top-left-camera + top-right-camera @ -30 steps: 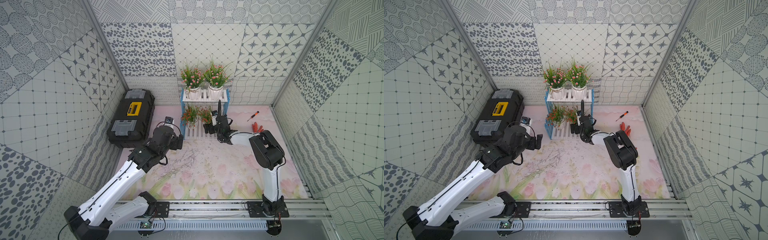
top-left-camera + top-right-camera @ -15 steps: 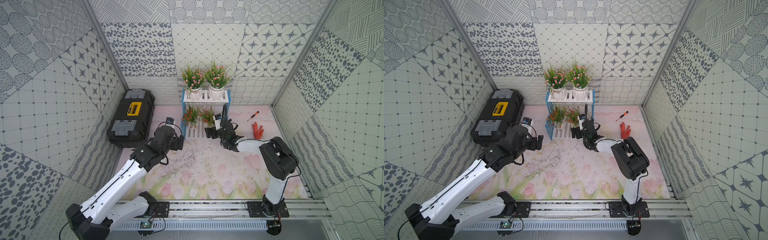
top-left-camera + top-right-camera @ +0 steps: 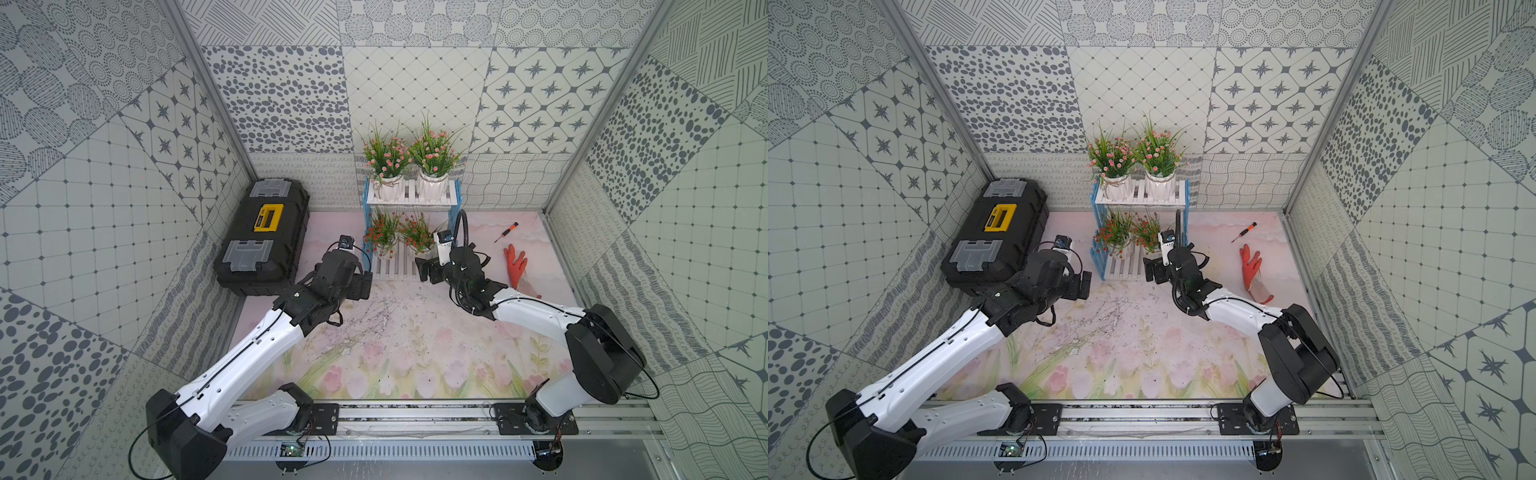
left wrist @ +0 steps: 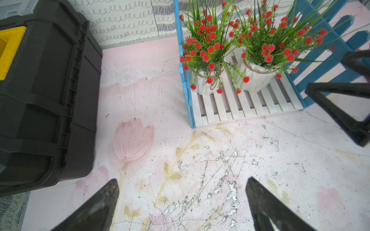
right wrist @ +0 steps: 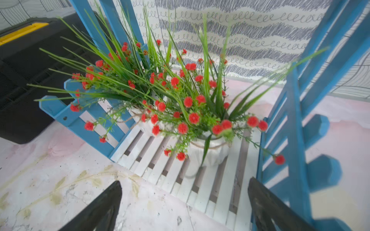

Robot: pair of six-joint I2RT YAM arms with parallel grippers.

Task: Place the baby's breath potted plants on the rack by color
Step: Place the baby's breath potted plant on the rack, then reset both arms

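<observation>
Robot lab booth, patterned wall panels [image 3: 291,95]

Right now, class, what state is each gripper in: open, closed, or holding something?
Left gripper: open, holding nothing.
Right gripper: open, holding nothing.

Arms [image 3: 257,345]: white shells, black joints, thin black cables; tool fingers [image 4: 96,210] black, wedge-shaped.

A black toolbox [image 3: 262,237] with a yellow latch sits at the edge of the flowered mat [image 3: 395,353]. Well apart from the toolbox, across the mat, lies an orange glove [image 3: 516,266], with a small screwdriver [image 3: 506,232] near it.
</observation>
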